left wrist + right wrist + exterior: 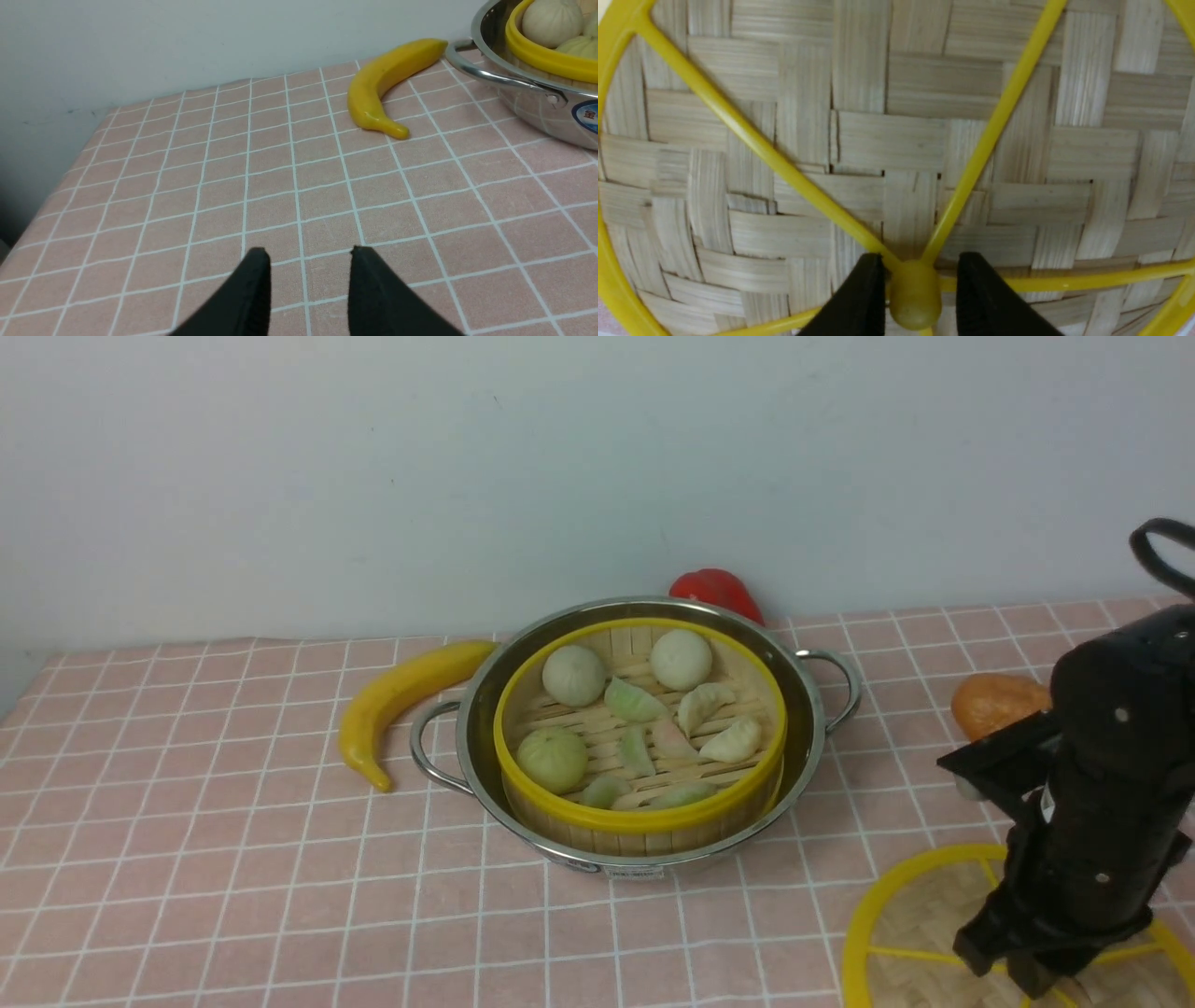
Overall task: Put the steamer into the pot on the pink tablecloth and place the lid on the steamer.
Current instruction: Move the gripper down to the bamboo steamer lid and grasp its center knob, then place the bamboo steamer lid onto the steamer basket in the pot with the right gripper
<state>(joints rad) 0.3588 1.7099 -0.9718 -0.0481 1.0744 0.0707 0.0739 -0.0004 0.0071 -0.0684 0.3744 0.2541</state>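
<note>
The steamer (644, 817), a bamboo basket with a yellow rim and pale buns and dumplings, sits inside the shiny pot (812, 709) on the pink tablecloth (187, 859). The lid (915, 915) lies flat on the cloth at the near right. My right gripper (1036, 985) points down onto its middle. In the right wrist view the right gripper (920, 255) straddles the lid's yellow centre knob (915, 298), with a narrow gap showing on one side. The woven lid (896, 140) fills that view. My left gripper (310, 254) hovers open over bare cloth, with the pot (537, 112) off to one side.
A yellow banana (401, 695) lies just left of the pot, close to its left handle. A red pepper (717, 590) sits behind the pot by the wall. An orange fruit (994, 702) rests at the right, behind my right arm.
</note>
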